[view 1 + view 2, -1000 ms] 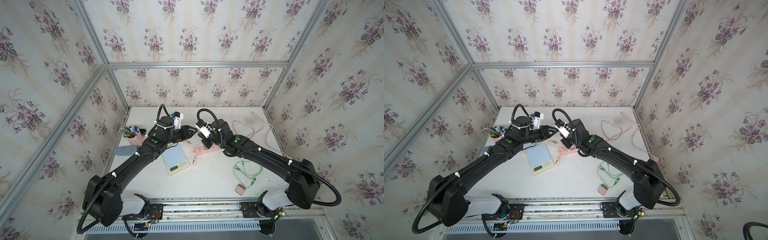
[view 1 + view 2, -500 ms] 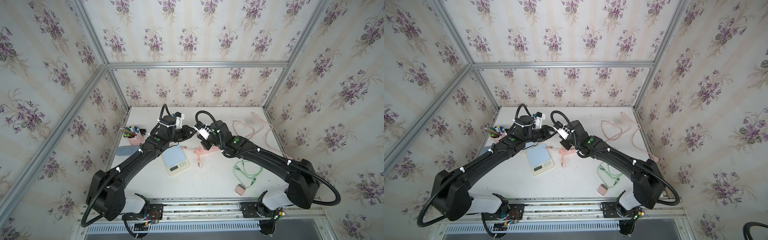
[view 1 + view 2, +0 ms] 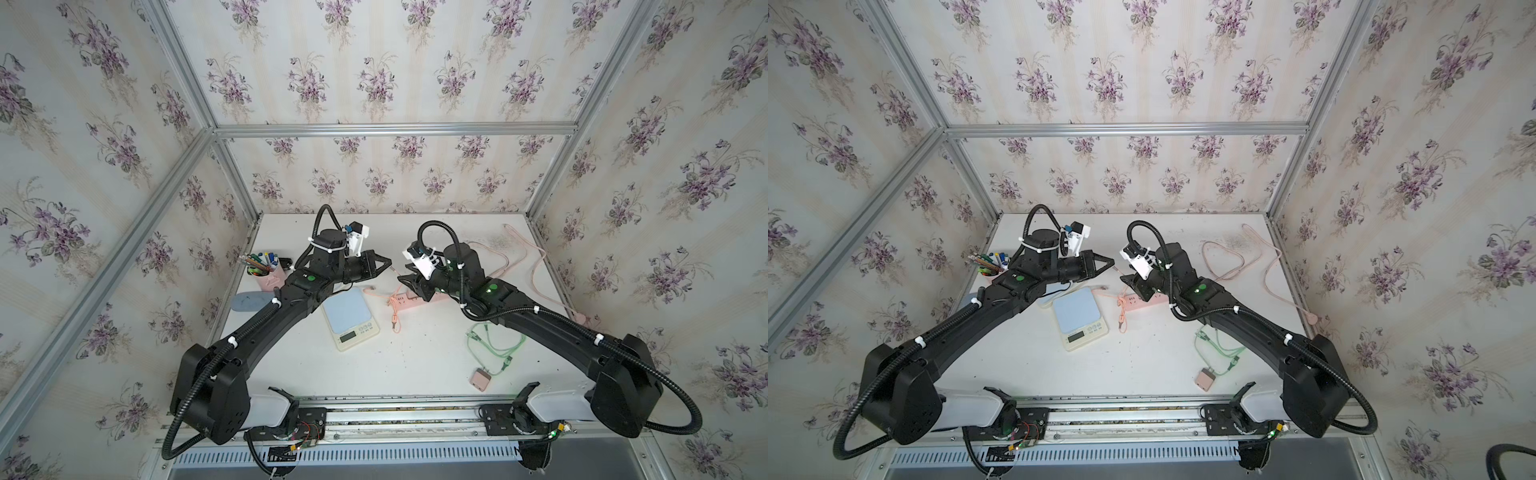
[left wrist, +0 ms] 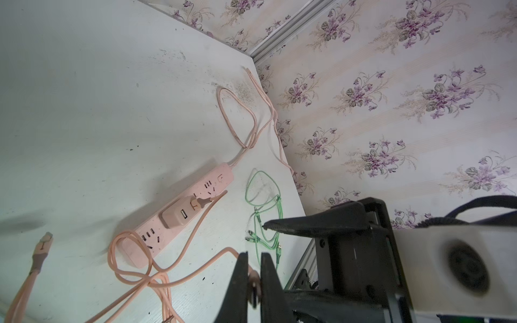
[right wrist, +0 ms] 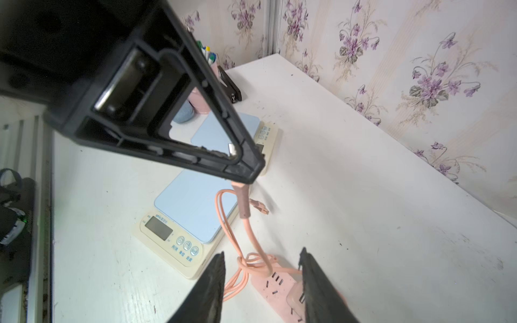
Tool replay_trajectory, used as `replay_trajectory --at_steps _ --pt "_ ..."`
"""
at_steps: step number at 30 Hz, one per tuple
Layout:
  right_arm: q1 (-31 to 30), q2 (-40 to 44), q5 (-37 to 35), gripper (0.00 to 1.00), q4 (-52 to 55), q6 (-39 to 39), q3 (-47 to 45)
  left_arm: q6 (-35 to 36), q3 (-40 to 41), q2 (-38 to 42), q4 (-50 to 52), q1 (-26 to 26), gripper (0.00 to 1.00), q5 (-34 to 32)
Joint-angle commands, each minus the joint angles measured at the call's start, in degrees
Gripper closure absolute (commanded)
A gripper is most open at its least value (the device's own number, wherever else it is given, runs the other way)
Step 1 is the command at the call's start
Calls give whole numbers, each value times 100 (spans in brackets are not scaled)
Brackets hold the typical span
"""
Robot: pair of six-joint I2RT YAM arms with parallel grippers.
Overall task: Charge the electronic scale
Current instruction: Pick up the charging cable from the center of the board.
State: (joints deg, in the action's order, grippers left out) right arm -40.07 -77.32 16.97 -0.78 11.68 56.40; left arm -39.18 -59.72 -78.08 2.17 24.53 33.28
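The handover has just been completed. The left gripper [image 5: 249, 176], which stood partly open a second ago, is now pressed together on the plug end [image 5: 242, 201] of the thin salmon-pink charging cable [image 5: 253, 240]. The right gripper [image 5: 263, 268], which was shut until now, has spread its jaws and holds nothing. In both top views the two grippers are near each other but apart, above the white desk [image 3: 415, 365].

The plug is thus with the arm nearer the cream electronic scale with the pale-blue weighing plate [image 3: 351, 316], which lies flat on the desk just below the left gripper [image 3: 387, 262]. The cable's far end looks seated in the pink adapter [image 4: 174, 216] on the pink power strip [image 4: 219, 176], so probably only the scale end is left to connect. The scale's charging port cannot be seen. A second loose plug [image 5: 258, 207] lies beside the scale.

Small blue characters sit under the scale's three round buttons [image 5: 187, 245], and fine print sits above its blank display [image 5: 159, 228]. Neither can be read. No brand is legible anywhere.
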Motion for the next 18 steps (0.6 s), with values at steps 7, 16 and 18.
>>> replay_trajectory --at_steps 7,16,18 --pt "-11 -253 651 61 -453 -140 283 96 74 -29 -278 -19 100 553" --pt "-87 -538 575 69 -90 199 593 -27 110 -11 -366 -35 100 587" --pt "-130 -556 466 69 -36 281 596 -84 133 4 -392 -46 100 597"
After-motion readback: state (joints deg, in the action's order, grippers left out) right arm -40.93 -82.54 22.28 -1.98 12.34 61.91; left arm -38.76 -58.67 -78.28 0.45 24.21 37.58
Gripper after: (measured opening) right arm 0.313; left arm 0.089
